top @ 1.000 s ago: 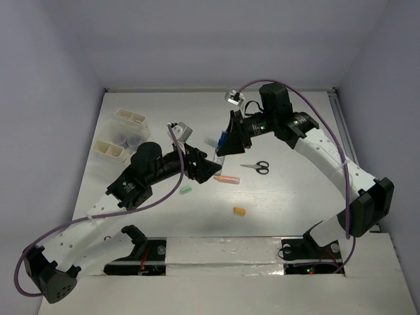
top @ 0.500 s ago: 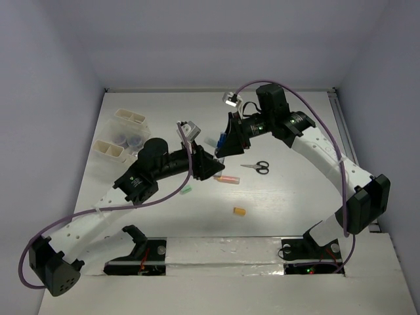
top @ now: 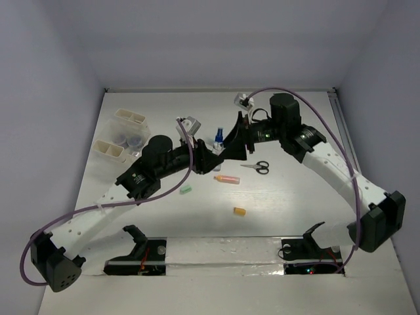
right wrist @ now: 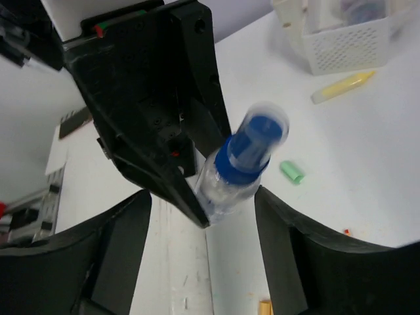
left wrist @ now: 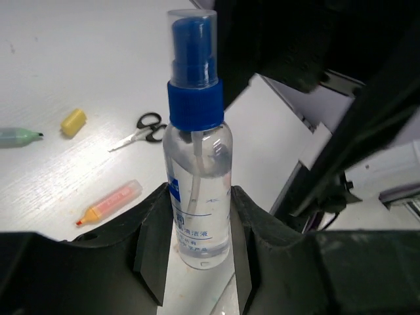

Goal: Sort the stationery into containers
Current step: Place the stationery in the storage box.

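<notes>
Now the left tool [left wrist: 197,197] clasps the spray bottle [left wrist: 196,147] upright (blue cap topmost), the right tool [right wrist: 202,195] spread wide.

The left gripper [top: 211,157] now reaches farther forward and to the right than a second ago. Its jaws, wide apart then, now clamp the lower body of the spray bottle [top: 218,138]. The right gripper [top: 231,146] no longer grips that bottle: its jaws, closed on it earlier, now stand spread and clear of it on either side, and the gripper sits slightly farther right. The right arm's elbow [top: 379,223] is now farther right and lower in the overhead view than before
</notes>
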Tool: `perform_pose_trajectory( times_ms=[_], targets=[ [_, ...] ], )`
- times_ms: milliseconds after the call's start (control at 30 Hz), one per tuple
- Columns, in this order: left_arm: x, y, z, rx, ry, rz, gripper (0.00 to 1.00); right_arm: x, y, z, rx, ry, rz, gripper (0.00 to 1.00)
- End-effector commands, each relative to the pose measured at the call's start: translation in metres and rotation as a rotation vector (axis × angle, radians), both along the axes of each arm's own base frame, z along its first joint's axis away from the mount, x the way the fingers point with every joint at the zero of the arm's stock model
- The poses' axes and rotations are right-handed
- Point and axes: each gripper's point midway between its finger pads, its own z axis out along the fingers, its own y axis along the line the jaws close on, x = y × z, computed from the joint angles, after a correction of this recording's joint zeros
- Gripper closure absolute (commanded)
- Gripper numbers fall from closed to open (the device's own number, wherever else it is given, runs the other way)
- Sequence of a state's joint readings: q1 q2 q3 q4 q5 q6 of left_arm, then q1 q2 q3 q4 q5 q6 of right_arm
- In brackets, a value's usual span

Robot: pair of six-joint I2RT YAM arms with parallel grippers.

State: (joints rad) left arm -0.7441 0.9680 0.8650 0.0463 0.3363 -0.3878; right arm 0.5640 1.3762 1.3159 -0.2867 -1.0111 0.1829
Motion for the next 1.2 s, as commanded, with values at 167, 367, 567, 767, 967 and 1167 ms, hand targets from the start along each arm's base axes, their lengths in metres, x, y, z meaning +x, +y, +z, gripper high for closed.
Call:
perform_pose_trajectory(
  times_ms=[167,367,567,767,967,1167],
  targets=[
    [0.080,0.056,0.055,-0.127,-0.122,0.465,1.00,-0.011,-0.036,0.064,0.155,-0.163,-0.282,0.23],
    [0.147,0.122,0.057,-0.156,-0.137,0.801,1.00,-0.010,-0.055,0.024,0.125,-0.123,-0.424,0.23],
    [0.195,0.204,0.064,-0.052,-0.238,1.203,1.00,-0.011,-0.066,-0.018,0.096,-0.108,-0.487,0.23],
    [0.224,0.265,0.054,0.176,-0.315,1.428,1.00,-0.016,-0.065,-0.026,0.160,-0.090,-0.482,0.23],
    [0.255,0.298,0.035,0.289,-0.303,1.474,1.00,-0.019,-0.065,-0.039,0.170,-0.069,-0.477,0.23],
    [0.273,0.327,0.019,0.356,-0.283,1.500,1.00,-0.020,-0.063,-0.043,0.183,-0.066,-0.470,0.24]
  ],
)
